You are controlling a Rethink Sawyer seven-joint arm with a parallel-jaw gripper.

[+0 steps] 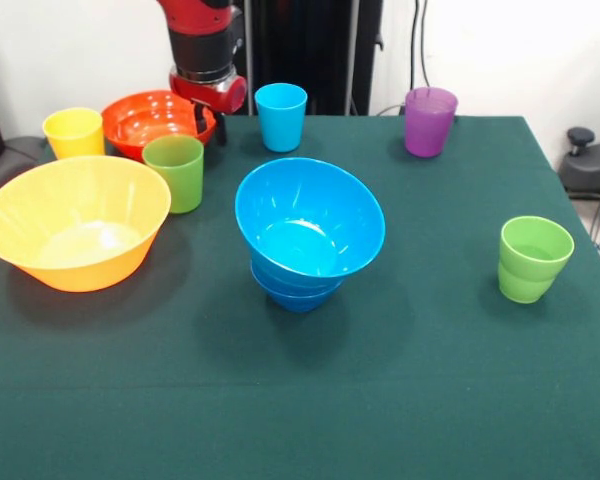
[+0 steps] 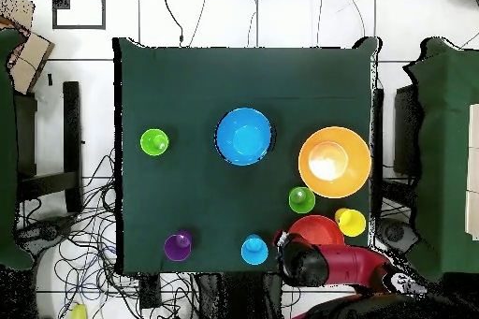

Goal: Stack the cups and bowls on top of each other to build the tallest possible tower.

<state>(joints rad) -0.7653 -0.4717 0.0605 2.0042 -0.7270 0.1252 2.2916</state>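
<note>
A pile of nested blue bowls (image 1: 308, 230) stands mid-table, the big light blue one on top and leaning slightly; in the overhead view the blue pile (image 2: 245, 136) shows as one bowl. The orange-red bowl (image 1: 150, 122) sits at the back left, and my gripper (image 1: 209, 125) is down at its right rim. A big yellow-orange bowl (image 1: 77, 222) stands in front of it. Four cups stand alone: yellow (image 1: 73, 132), green (image 1: 175, 172), light blue (image 1: 281, 116) and purple (image 1: 429, 121); a second green (image 1: 533, 258) is nested in another green cup.
The red arm (image 2: 327, 264) hangs over the table edge beside the orange-red bowl (image 2: 318, 231). The green cup (image 2: 301, 199) and yellow cup (image 2: 351, 222) crowd that bowl closely. Cables lie on the floor around the dark green tablecloth (image 1: 400, 400).
</note>
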